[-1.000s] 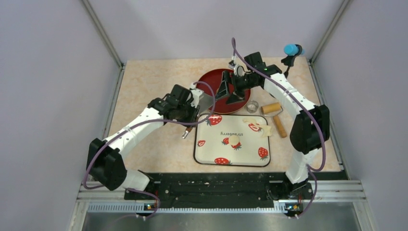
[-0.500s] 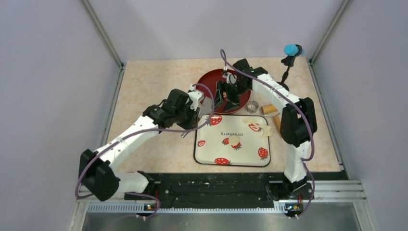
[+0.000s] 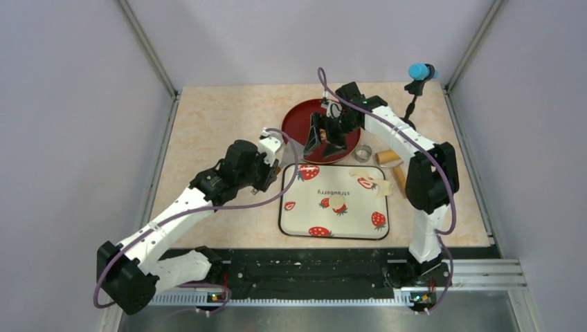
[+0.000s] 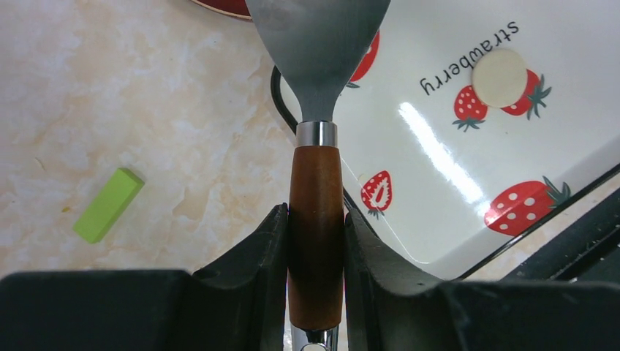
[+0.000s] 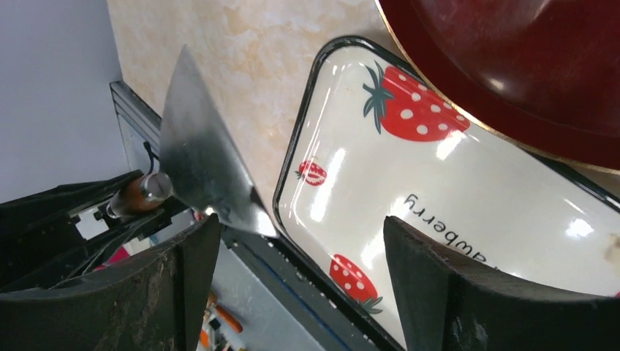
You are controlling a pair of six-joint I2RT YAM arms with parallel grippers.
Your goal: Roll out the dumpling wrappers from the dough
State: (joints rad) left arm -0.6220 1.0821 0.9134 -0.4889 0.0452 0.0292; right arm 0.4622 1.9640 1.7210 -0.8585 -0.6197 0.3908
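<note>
Left gripper [image 4: 316, 216] clamped on scraper [image 4: 316, 44] handle, right gripper [image 5: 296, 232] apart, empty above red plate [image 5: 512, 58]; wrapper [image 4: 499, 68] lies mid strawberry tray [image 4: 439, 146]; risk: a steep blade could gouge or fold it.

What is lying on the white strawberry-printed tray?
A small round pale dough disc near the middle, overlapping a printed strawberry, and a ragged pale dough scrap at the tray's far right corner. Anything beneath them is covered.
</note>
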